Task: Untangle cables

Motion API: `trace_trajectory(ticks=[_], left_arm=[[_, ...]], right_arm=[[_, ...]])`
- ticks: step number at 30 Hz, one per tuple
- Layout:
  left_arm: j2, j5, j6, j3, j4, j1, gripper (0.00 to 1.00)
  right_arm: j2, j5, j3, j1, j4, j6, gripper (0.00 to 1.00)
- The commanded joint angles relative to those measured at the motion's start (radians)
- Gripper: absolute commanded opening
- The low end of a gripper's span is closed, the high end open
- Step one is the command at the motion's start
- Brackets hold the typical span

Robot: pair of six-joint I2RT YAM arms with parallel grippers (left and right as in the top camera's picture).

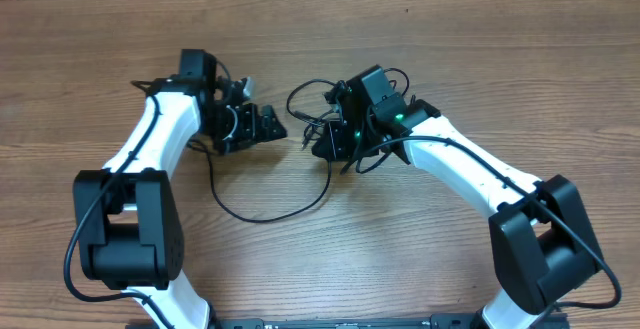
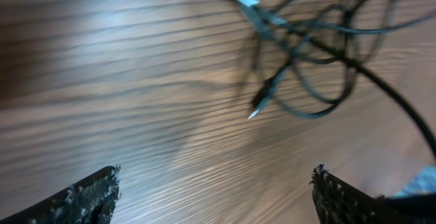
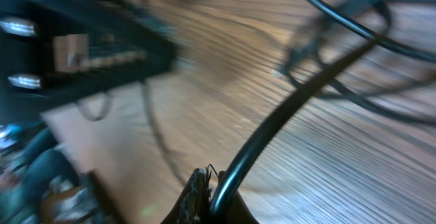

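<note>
Centre of the brown wood-grain bench point(image 1: 90, 59), nearer its far edge: thin black flexible cables point(image 2: 320, 48) knotted between both arms. My right gripper point(image 3: 211, 200) is pinched on one strand running ahead-right. My left gripper point(image 2: 214, 186) is wide open and empty, with the knot ahead-right.

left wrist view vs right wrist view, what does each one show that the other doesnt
Only left wrist: the open left claw with bare wood between its fingers, and a plug tip lying beyond it. Only right wrist: the shut right claw pinching a black cable, plus the other arm, blurred. Both: the looped cables on the wooden table.
</note>
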State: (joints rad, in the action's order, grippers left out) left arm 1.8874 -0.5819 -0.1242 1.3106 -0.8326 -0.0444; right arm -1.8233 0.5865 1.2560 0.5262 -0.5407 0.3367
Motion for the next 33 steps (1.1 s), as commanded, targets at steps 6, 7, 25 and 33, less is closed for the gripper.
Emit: trace_trajectory(ticks=[6, 7, 25, 33], left_arm=[[0.016, -0.053, -0.279, 0.018, 0.138, -0.062, 0.88], [0.018, -0.040, -0.322, 0.018, 0.158, -0.068, 0.86], [0.184, 0.012, -0.481, 0.018, 0.260, -0.146, 0.29], [0.226, 0.025, -0.427, 0.018, 0.253, -0.144, 0.15]], right_arm=[[0.031, 0.334, 0.002, -0.049, 0.091, -0.047, 0.04], [0.031, 0.346, 0.002, -0.049, 0.092, -0.053, 0.04], [0.205, 0.330, 0.002, -0.049, 0.269, -0.057, 0.04], [0.245, 0.286, 0.002, -0.052, 0.323, -0.057, 0.04]])
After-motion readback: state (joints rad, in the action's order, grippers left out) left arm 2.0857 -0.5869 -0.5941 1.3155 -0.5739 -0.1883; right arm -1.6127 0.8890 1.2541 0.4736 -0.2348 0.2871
